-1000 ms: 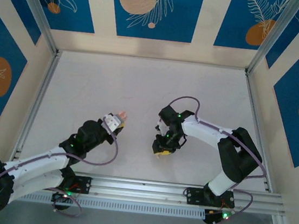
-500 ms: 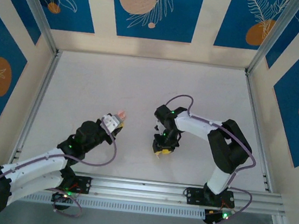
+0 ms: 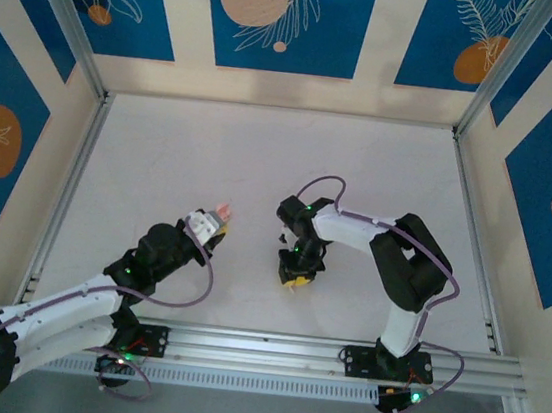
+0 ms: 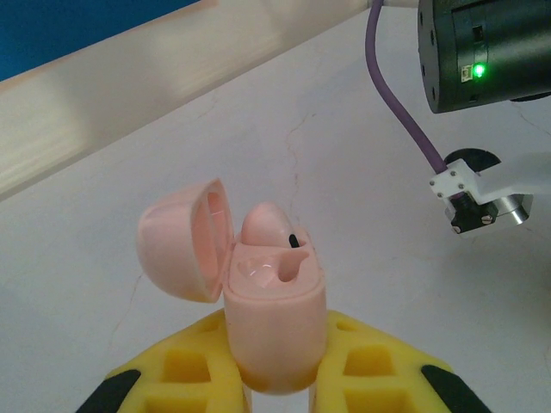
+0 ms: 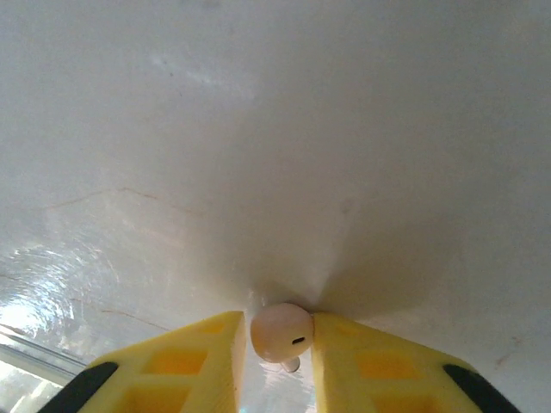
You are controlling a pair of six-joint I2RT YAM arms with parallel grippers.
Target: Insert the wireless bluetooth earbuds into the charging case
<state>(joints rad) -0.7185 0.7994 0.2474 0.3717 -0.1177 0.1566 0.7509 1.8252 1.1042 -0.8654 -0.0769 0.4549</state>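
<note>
1. Top view: your left hand [image 3: 215, 224] holds a glossy pink plastic charging case [image 3: 223, 211]; your right hand [image 3: 293, 277] points down at the white surface [image 3: 213, 148].
2. Left wrist: case clamped upright, lid open, one pale earbud [image 4: 263, 228] seated inside.
3. Right wrist: hand narrow, closing around a pinkish-white earbud [image 5: 281, 331] on the surface.

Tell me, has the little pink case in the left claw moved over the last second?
No. The pink case, held in the left gripper, sits at the same spot as before, judged against the metal rail along the table's near edge.
</note>
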